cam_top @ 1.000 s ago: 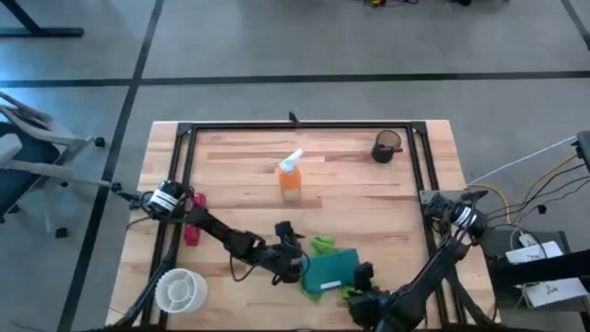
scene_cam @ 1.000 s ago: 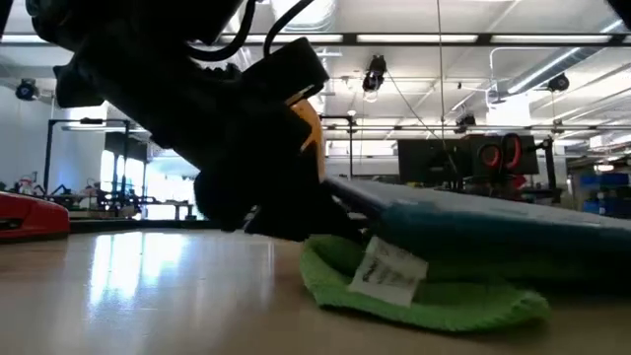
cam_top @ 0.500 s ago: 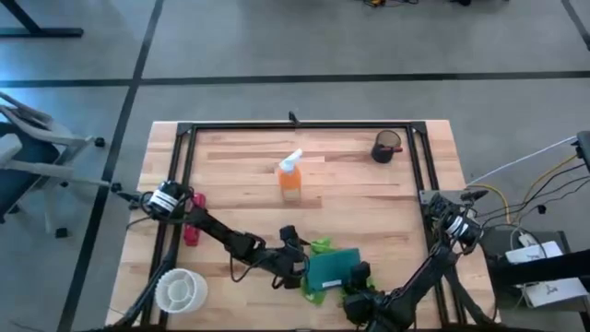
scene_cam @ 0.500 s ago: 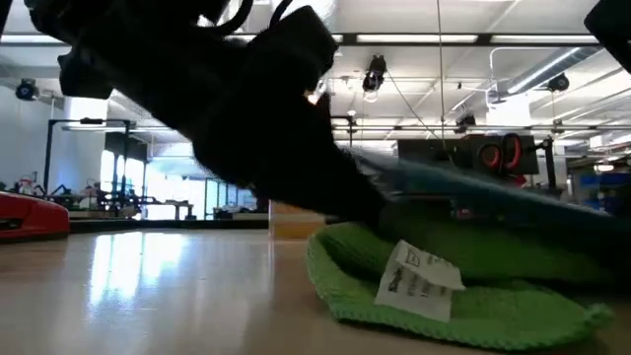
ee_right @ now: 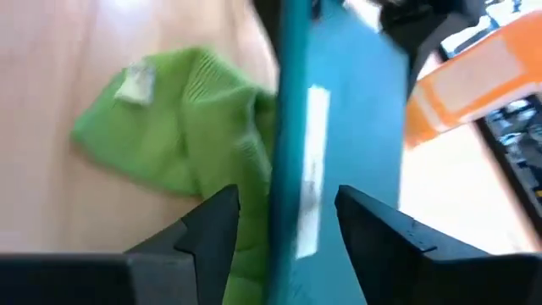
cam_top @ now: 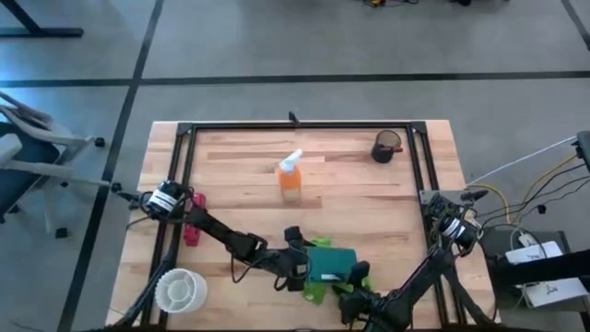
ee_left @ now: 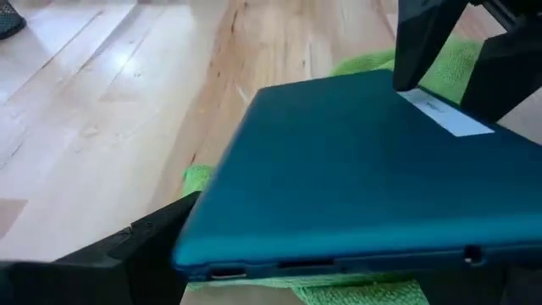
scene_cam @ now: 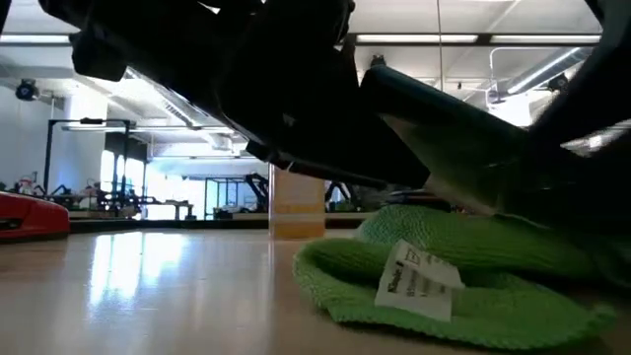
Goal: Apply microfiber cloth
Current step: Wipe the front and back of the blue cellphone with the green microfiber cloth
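Left gripper [cam_top: 297, 261] is open under the tablet and right gripper [cam_top: 358, 279] is open around its edge. The cloth [scene_cam: 463, 276] lies beneath, at the table's [cam_top: 240, 175] 6 o'clock edge.

On the wood surface [cam_top: 240, 175], the left gripper [cam_top: 297, 262] & right gripper [cam_top: 355, 281] sit at each end of a teal tablet [cam_top: 330, 265] lying over the green microfiber cloth [cam_top: 316, 291], w/ an orange spray bottle [cam_top: 289, 177], dark cup [cam_top: 386, 147], white bowl [cam_top: 180, 290] & red thing [cam_top: 192, 229] farther off.
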Controlling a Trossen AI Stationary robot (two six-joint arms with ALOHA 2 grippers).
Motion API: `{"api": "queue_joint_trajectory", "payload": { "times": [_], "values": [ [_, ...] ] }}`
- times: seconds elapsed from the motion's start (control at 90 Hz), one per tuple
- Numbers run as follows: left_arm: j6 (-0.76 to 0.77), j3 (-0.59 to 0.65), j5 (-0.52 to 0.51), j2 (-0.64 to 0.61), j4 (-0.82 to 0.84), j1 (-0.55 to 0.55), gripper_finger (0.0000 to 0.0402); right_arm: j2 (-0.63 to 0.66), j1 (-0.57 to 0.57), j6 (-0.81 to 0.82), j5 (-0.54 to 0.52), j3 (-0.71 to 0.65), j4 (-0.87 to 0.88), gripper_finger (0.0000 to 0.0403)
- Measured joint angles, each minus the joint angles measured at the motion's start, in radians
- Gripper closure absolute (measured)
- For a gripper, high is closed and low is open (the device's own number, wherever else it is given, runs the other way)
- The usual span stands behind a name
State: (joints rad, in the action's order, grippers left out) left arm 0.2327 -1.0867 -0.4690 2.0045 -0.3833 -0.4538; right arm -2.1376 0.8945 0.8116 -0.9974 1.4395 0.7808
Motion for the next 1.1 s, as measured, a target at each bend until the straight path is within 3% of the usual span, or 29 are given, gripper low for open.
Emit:
{"api": "queue_joint_trajectory", "payload": {
  "times": [0.556, 0.844, 1.1],
  "values": [
    [-0.095, -0.116, -0.002, 0.0, 0.14, -0.002, 0.0051, 0.004, -0.04, -0.034, -0.022, 0.02, 0.044, 0.0313],
    [-0.186, -0.178, 0.022, -0.006, 0.239, -0.004, 0.0051, 0.016, -0.035, 0.034, -0.013, 0.091, 0.271, 0.0367],
    [-0.2, -0.209, 0.014, -0.01, 0.345, -0.004, 0.0051, 0.016, -0.046, 0.027, 0.022, 0.156, 0.406, 0.0386]
  ]
}}
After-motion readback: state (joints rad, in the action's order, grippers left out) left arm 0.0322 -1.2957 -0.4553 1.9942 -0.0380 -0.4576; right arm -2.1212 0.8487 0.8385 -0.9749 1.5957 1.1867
